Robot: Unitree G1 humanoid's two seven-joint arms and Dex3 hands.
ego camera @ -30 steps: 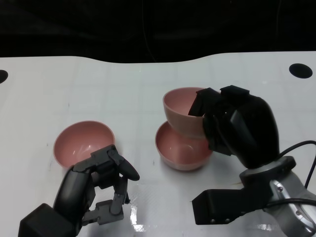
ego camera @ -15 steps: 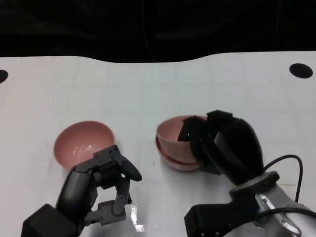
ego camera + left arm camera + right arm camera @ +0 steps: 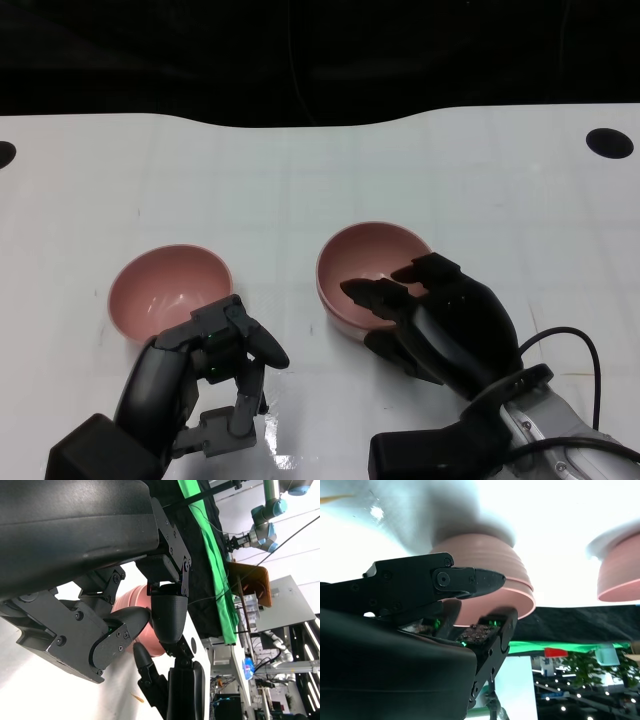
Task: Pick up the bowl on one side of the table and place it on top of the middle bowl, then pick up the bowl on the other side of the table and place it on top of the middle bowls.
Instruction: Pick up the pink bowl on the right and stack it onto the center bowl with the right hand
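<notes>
Two pink bowls are nested in a stack (image 3: 372,262) at the table's middle; the right wrist view shows the stack (image 3: 485,575) with both rims. My right hand (image 3: 440,318) lies just near of it with fingers spread, the fingertips (image 3: 362,291) over the near rim and nothing gripped. A third pink bowl (image 3: 165,288) sits upright to the left, seen as well in the right wrist view (image 3: 621,575). My left hand (image 3: 212,372) hovers just near of that bowl, fingers bent, thumb apart, holding nothing.
The white table (image 3: 300,180) ends in a dark drop at the far edge. There is a black round hole (image 3: 609,142) at the far right and another at the left edge (image 3: 5,153). A black cable (image 3: 570,345) loops by my right wrist.
My right hand lowered the bowl it carried into the middle bowl, let go of it and spread its fingers. The left hand and left bowl stayed put.
</notes>
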